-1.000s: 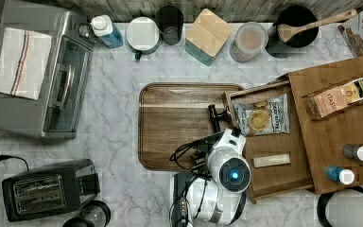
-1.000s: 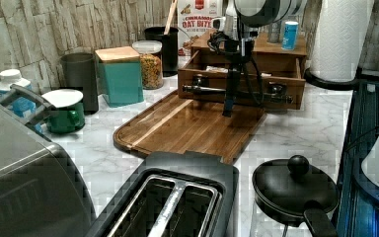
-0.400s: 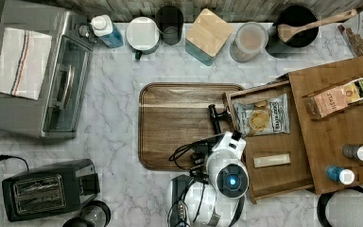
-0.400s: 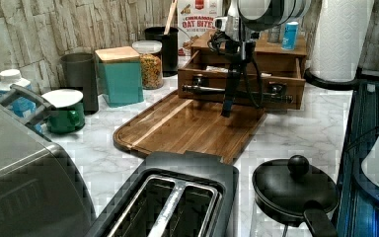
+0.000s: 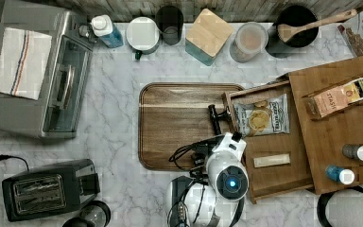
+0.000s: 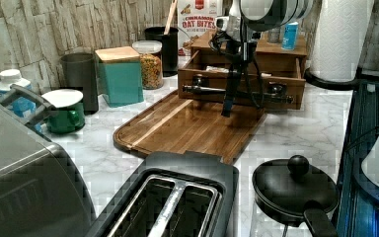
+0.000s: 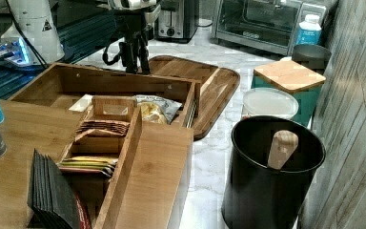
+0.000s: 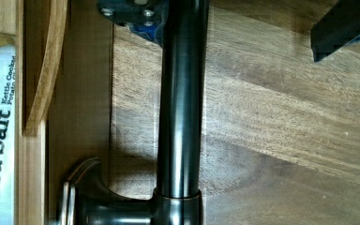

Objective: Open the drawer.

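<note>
Fingers [image 8: 131,14] apart, straddling black metal bar handle [image 8: 180,108] of wide brown wooden drawer [image 5: 269,142], already pulled well out; any further pull should run straight, level.

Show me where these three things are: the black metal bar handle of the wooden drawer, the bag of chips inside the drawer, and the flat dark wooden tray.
black metal bar handle [image 8: 180,108], wrist view, middle of the bar.
bag of chips [image 5: 260,118], top view, centre of the bag.
flat dark wooden tray [image 5: 175,123], top view, bare middle.
</note>
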